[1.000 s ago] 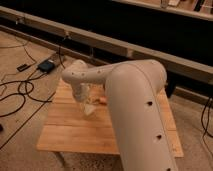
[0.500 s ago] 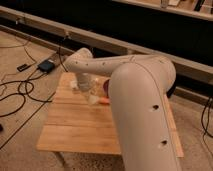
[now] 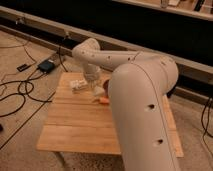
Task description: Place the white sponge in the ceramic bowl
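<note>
Camera view shows the big white arm [image 3: 142, 105] rising from the near right of the picture, bending at an elbow beyond the far edge of the wooden table [image 3: 80, 125] and dropping back down over it. The gripper [image 3: 95, 90] hangs low over the far part of the table, nearer the far left corner than the right; whether it is open or closed cannot be told. A pale patch shows at its lower end, and I cannot tell whether that is the white sponge or part of the gripper itself; the sponge cannot be made out for certain anywhere else. Just left of the gripper, close to the far left corner, a pale crinkly-looking object [image 3: 77, 84] lies on the wood. Just right of the gripper, a dark reddish sliver of the ceramic bowl [image 3: 106, 84] shows, mostly hidden behind the arm. An orange item [image 3: 103, 100] lies on the table near the gripper, toward the near edge. Black cables [image 3: 20, 92] and a dark box [image 3: 46, 65] lie on the floor off the left edge.
</note>
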Tool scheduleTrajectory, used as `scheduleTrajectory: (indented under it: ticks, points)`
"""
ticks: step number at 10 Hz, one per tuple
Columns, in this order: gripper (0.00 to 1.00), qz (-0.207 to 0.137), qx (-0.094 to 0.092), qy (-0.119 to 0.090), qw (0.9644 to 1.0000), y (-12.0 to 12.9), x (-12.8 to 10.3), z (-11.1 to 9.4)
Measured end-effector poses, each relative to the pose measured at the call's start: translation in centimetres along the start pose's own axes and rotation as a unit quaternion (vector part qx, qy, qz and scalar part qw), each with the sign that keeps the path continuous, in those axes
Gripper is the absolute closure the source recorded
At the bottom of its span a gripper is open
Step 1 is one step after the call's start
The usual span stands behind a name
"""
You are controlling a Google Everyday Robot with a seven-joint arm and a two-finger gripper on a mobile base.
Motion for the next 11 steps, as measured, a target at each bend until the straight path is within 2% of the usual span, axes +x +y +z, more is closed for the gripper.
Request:
scheduleTrajectory:
  ticks: [4,11]
  points:
    - [1.00,0.068,-0.007,-0.001,0.9977,-3.6,-1.0,0.4]
    - [1.00,0.159,-0.023,0.008,0.9869,-8.6,0.5,2.6]
